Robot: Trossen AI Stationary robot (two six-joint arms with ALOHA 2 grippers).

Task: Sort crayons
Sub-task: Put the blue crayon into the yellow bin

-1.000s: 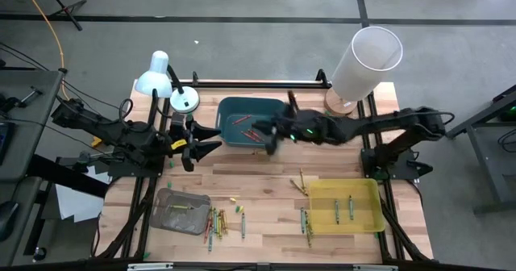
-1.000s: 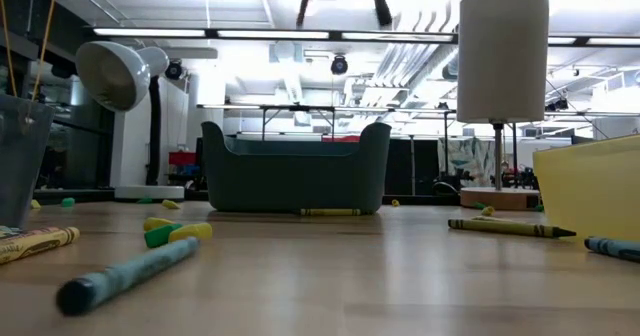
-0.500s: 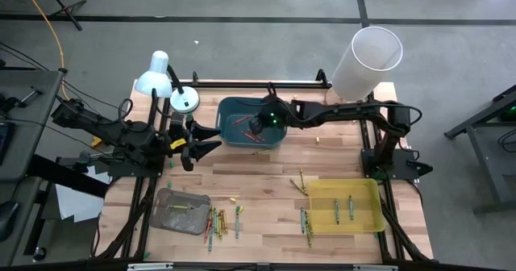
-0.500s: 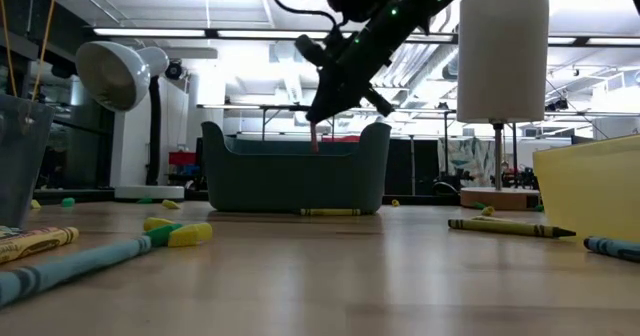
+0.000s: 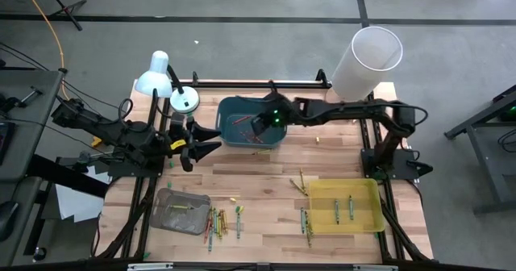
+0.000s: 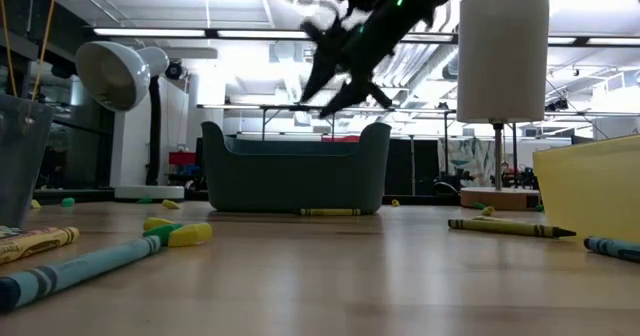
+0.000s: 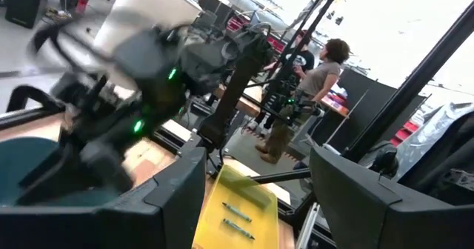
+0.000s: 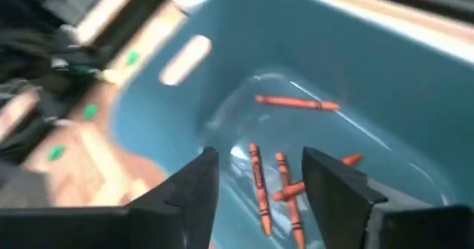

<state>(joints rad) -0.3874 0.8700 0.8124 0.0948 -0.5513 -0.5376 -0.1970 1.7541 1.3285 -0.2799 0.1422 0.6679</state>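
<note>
Several red and orange crayons (image 8: 278, 186) lie in the teal tray (image 5: 239, 114) at the table's far middle. My right gripper (image 8: 259, 182) hangs open just above them, slanting down (image 6: 335, 81), with nothing between its fingers. Green crayons (image 5: 350, 207) lie in the yellow tray (image 5: 367, 221) at the near right. Mixed crayons (image 5: 218, 221) lie on the table beside the grey tray (image 5: 165, 216) at the near left, and more (image 5: 301, 182) lie left of the yellow tray. My left gripper (image 5: 211, 139) waits open, level, left of the teal tray.
A white desk lamp (image 5: 160, 73) and a round white disc (image 5: 184, 100) stand at the far left. A tall white cylinder (image 5: 367, 57) stands at the far right. Bare wood lies between the trays. A person (image 7: 320, 75) stands in the room beyond the table.
My right gripper has swung from the teal tray's near right corner to over the tray, sinking and tipping down. It carried a red crayon, then opened and let it go; the crayon no longer hangs from its fingers.
</note>
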